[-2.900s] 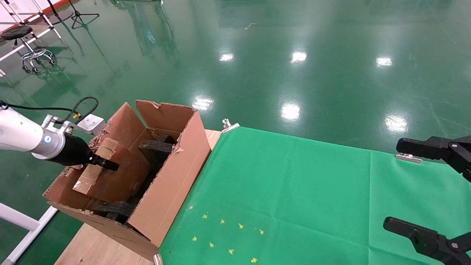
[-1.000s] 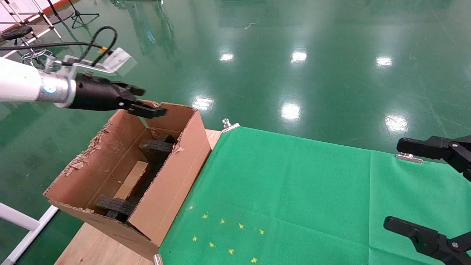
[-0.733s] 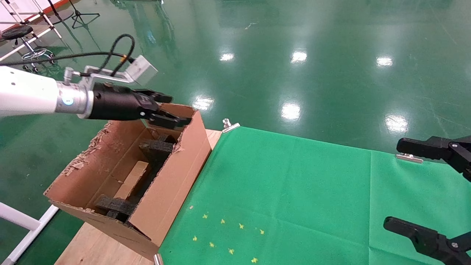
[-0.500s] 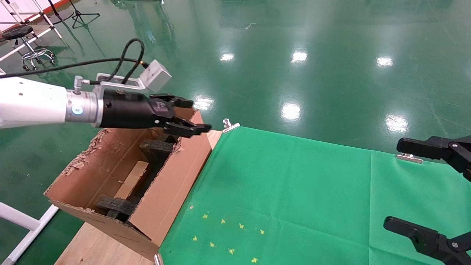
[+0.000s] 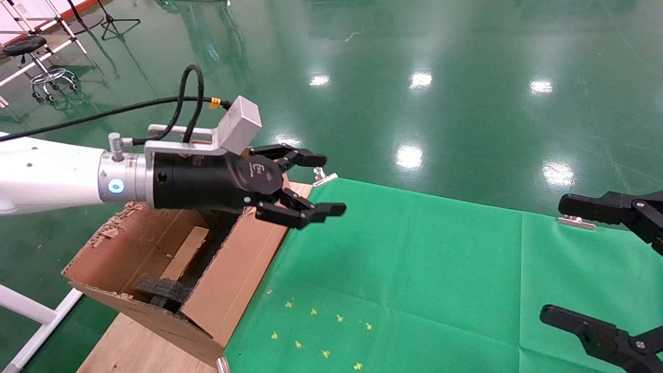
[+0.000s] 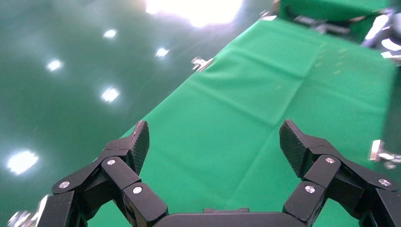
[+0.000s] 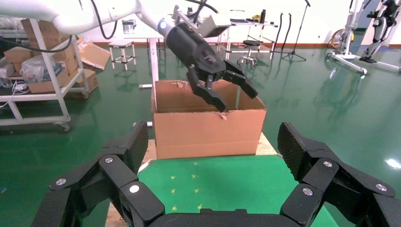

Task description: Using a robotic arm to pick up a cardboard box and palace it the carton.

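The carton [image 5: 233, 269] stands at the left end of the table, flaps torn, with black foam pieces [image 5: 160, 290] inside. The taped cardboard box [image 5: 187, 251] lies inside it, between the foam pieces. My left gripper [image 5: 318, 184], on the white robotic arm [image 5: 46, 176], is open and empty. It hovers above the carton's far right corner, over the edge of the green cloth; in the left wrist view [image 6: 215, 137] only cloth lies between its fingers. My right gripper [image 5: 570, 264] is open and empty at the right edge. The right wrist view [image 7: 213, 142] shows the carton [image 7: 208, 132] and the left gripper [image 7: 231, 92].
A green cloth [image 5: 414, 269] covers the wooden table [image 5: 134, 347], held by metal clips [image 5: 323, 177] at the far edge. Small yellow marks [image 5: 321, 326] dot the cloth near the front. A stool [image 5: 31, 52] and stands are on the green floor far left.
My left gripper let go of the cardboard box, which now lies in the carton. It rose out, opened, and moved right over the cloth edge. The right arm has not moved.
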{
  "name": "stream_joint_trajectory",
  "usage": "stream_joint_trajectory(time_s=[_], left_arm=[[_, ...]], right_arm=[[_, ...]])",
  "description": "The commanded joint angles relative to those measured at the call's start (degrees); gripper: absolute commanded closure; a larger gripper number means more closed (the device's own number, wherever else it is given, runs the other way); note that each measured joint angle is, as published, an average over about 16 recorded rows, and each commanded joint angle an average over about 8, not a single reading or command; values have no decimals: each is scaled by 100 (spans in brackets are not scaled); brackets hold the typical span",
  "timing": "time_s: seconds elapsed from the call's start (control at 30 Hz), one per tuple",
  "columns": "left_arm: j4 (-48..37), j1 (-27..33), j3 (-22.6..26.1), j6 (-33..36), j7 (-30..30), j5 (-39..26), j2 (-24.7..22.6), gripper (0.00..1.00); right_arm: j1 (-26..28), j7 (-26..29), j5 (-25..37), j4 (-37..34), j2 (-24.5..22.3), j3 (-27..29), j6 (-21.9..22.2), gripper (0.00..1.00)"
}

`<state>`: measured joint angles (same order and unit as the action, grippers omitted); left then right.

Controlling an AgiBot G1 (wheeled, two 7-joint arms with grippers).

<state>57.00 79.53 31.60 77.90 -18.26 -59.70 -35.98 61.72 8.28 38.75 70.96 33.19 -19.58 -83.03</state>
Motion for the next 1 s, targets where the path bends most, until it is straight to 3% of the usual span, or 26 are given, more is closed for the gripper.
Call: stream_joint_trajectory(time_s=[0.03, 0.7, 1.0], left_arm=[[157, -170, -147, 74, 71, 169, 9, 0], [1665, -1802, -1563, 782, 749, 1791, 95, 0], [1799, -1955, -1694, 853, 793, 1950, 106, 0]], right_arm=[[0, 0, 0, 0, 0, 0, 0, 0], [-1, 0, 0, -1, 0, 0, 1, 0], [-2, -1, -1, -1, -1, 1, 1, 0]])
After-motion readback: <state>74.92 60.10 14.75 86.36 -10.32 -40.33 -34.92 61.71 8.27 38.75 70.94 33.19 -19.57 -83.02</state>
